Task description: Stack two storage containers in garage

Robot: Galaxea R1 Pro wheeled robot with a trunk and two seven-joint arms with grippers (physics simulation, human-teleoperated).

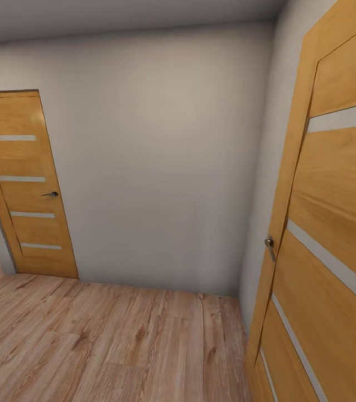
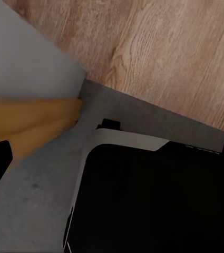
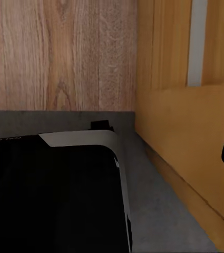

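meanwhile two orange doors [image 1: 27, 184] flank a white wall; gripper state unclear.

Orange-wood door [image 3: 196, 142] beside dark robot base [image 3: 48, 195]; grey concrete floor [image 3: 159, 205] meets wood planks [image 3: 59, 52].

The head camera looks forward and down at a white wall [image 1: 161, 156] corner between two orange-wood doors [image 1: 334, 223]. Both wrist cameras look steeply down, close, sharing the wood plank floor [image 2: 159, 47].

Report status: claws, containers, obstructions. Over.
Claw states: cannot tell. No containers in sight. Wood-plank floor, white wall ahead. Slit-glass door close on right, second door far left.
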